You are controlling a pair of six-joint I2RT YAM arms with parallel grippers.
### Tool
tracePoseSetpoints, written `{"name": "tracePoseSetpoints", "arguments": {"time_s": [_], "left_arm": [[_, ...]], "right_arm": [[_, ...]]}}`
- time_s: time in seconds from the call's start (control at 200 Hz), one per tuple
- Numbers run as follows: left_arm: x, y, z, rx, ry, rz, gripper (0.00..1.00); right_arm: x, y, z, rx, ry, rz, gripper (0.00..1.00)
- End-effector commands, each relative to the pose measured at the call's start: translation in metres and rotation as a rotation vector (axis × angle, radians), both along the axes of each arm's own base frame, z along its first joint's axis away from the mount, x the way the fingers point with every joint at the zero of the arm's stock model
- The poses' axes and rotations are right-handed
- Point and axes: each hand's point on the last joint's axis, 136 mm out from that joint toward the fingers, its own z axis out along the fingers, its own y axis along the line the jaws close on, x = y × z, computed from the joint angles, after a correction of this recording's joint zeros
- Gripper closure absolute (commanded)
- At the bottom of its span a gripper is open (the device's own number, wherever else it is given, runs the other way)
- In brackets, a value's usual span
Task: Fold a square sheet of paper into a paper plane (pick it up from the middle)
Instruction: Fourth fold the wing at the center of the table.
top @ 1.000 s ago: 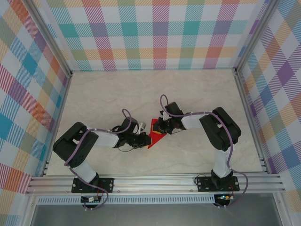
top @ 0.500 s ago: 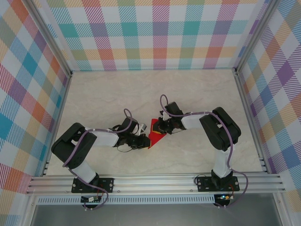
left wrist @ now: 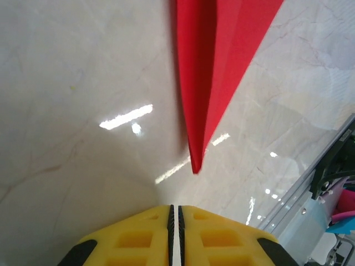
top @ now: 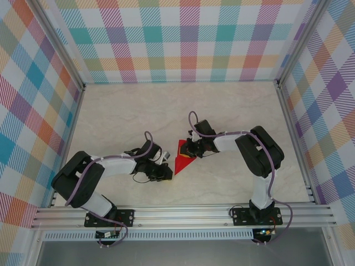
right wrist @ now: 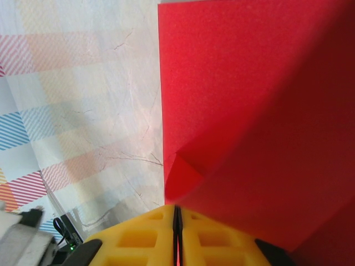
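Observation:
The red sheet of paper (top: 179,160) is folded into a narrow pointed dart shape, its tip aimed toward the near left. My right gripper (top: 189,153) is shut on its wide far end. In the right wrist view the red paper (right wrist: 249,100) runs in between the closed yellow fingers of the right gripper (right wrist: 177,209), with a small folded corner just ahead of them. My left gripper (top: 168,173) lies low on the table just short of the paper's tip. In the left wrist view the left gripper (left wrist: 176,209) is shut on nothing, and the paper's point (left wrist: 195,160) ends a little ahead of it.
The pale marble tabletop (top: 127,116) is bare around the arms. An aluminium rail (top: 183,213) runs along the near edge. Checked walls (top: 188,39) close off the back and both sides.
My left gripper has drawn back toward the near left, off the paper's tip, and the arm has swung lower. More of the pointed end now shows. The right gripper has held still.

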Motion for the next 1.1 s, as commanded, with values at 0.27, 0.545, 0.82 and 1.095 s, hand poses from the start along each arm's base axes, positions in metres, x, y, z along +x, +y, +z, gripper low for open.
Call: {"name": "tracePoseSetpoints", "arguments": {"time_s": [0.27, 0.545, 0.82, 1.095], "left_arm": [[0.052, -0.034, 0.048, -0.117, -0.149, 0.088, 0.85], [0.055, -0.050, 0.014, -0.130, -0.039, 0.078, 0.84], [0.003, -0.005, -0.033, 0.074, 0.129, 0.055, 0.85], [-0.024, 0.016, -0.030, 0.107, 0.148, 0.021, 0.84]], "right_arm": [[-0.020, -0.022, -0.045, -0.149, 0.102, -0.017, 0.89], [-0.020, -0.023, -0.045, -0.150, 0.104, -0.016, 0.89], [-0.021, -0.024, -0.046, -0.155, 0.104, -0.014, 0.89], [-0.021, -0.023, -0.046, -0.154, 0.103, -0.015, 0.89]]}}
